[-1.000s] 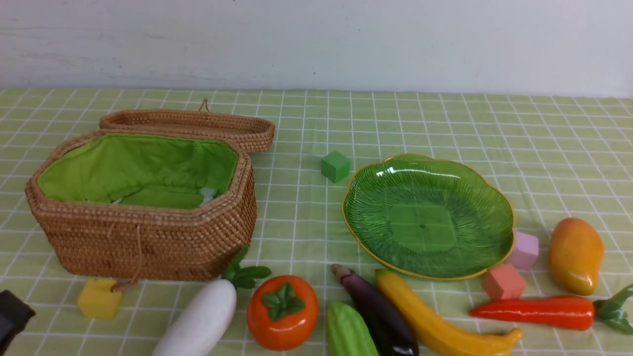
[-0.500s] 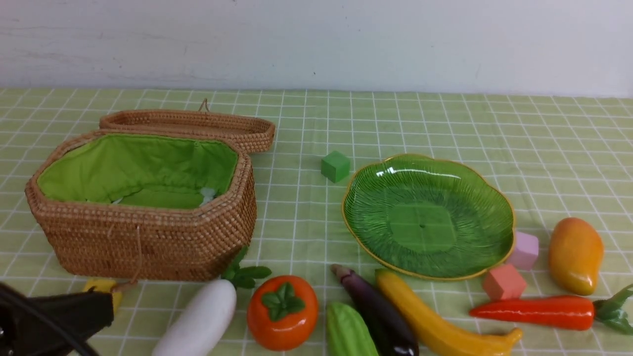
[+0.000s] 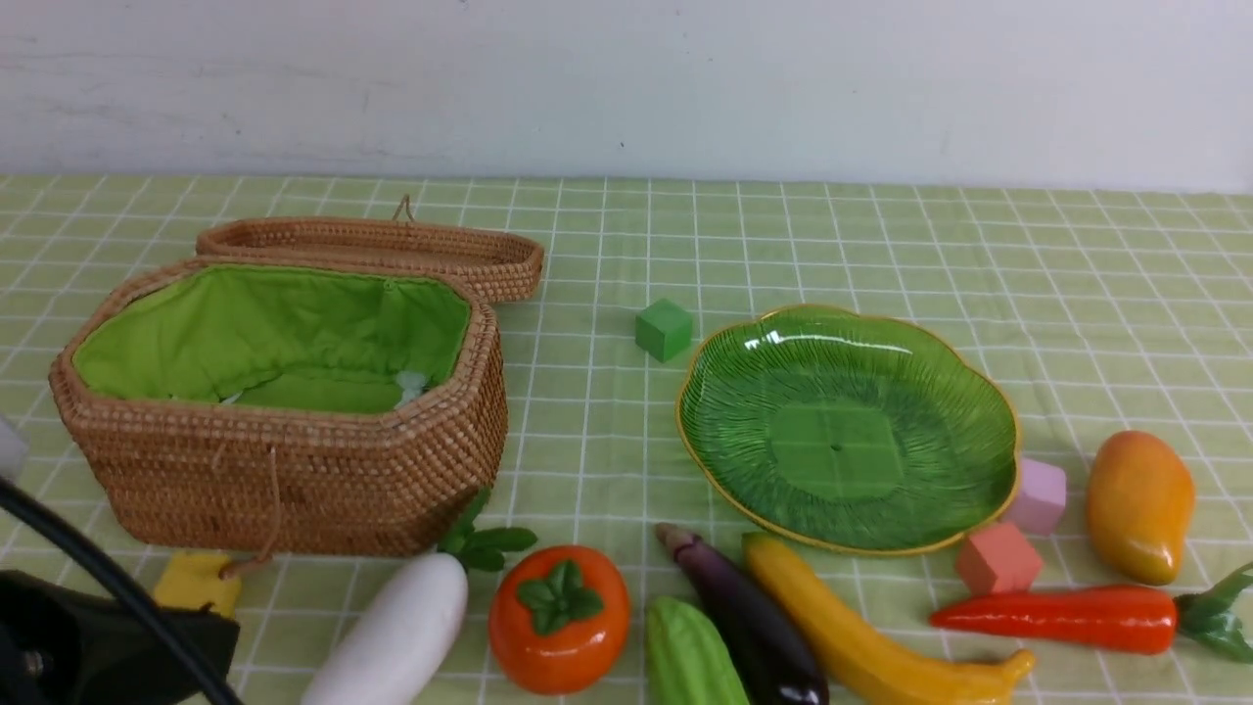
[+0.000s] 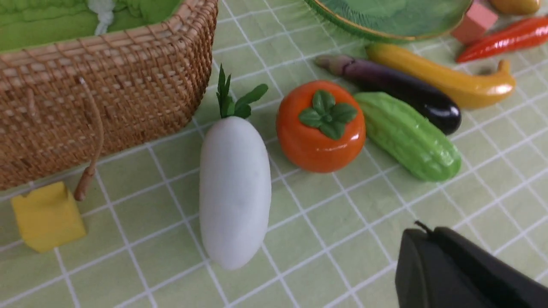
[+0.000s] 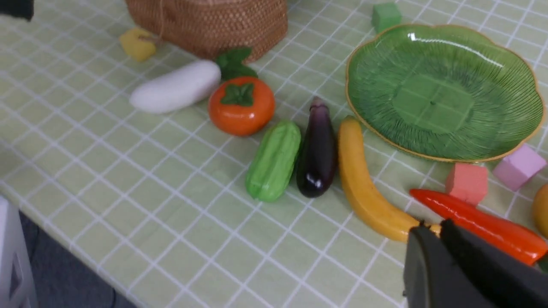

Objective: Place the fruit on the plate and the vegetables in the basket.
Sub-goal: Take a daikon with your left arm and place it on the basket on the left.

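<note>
Along the table's front lie a white radish (image 3: 396, 632), a persimmon (image 3: 558, 617), a green gourd (image 3: 690, 656), an eggplant (image 3: 744, 617), a banana (image 3: 871, 636) and a carrot (image 3: 1057, 619). A mango (image 3: 1140, 504) sits at the right. The green plate (image 3: 847, 431) holds nothing. The wicker basket (image 3: 294, 480) stands open at the left. My left gripper (image 3: 227, 636) (image 4: 424, 233) is shut and empty, well above the table at the front left, short of the radish. My right gripper (image 5: 432, 229), out of the front view, hovers shut and empty over the banana's near end.
Foam cubes lie about: a yellow cube (image 3: 196, 583) by the basket's cord, a green cube (image 3: 664, 329) behind the plate, a salmon cube (image 3: 997, 558) and a lilac cube (image 3: 1038, 494) at its right. The basket's lid (image 3: 372, 250) lies behind it. The table edge (image 5: 85, 256) drops off nearby.
My left arm has come in from the bottom left corner toward the radish, passing over the yellow cube, and now sits lower with its cable showing. Nothing on the table has moved.
</note>
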